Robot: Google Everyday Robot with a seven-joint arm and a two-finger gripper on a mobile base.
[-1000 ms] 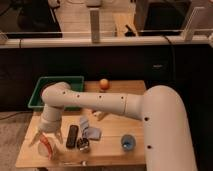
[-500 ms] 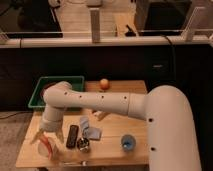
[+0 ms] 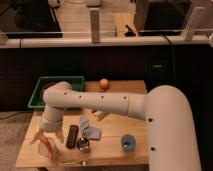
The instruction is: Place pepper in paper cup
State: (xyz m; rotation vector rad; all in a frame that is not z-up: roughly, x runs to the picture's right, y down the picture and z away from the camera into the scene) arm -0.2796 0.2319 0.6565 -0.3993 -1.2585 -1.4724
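Along the left edge, a green plastic tray [image 3: 36,99] with raised walls is sitting at the far corner of the pale wooden table [image 3: 110,152]; nearer on that side, the gripper [image 3: 48,140] is hanging low over the near left corner, its two pale fingers [image 3: 37,137] splaying wide apart and gripping nothing; the pepper [image 3: 46,146], slim, elongated and red-orange, is lying just below and between those fingers, though contact cannot be told; a pale off-white rounded form, seemingly the paper cup [image 3: 56,153], is sitting right against the pepper's near side, its outline staying unclear; just right of the gripper, a flat black bar [image 3: 72,136] is lying lengthwise, near to far; beside it a crumpled blue-grey cloth [image 3: 90,131] is resting, with a small shiny metallic object [image 3: 83,145] at its near edge; a round orange fruit [image 3: 103,84] is sitting at the far middle; a small blue cup [image 3: 127,142] is standing open-mouthed near the right; the smooth white arm [image 3: 150,107], thick and tubular, is reaching across from the right.
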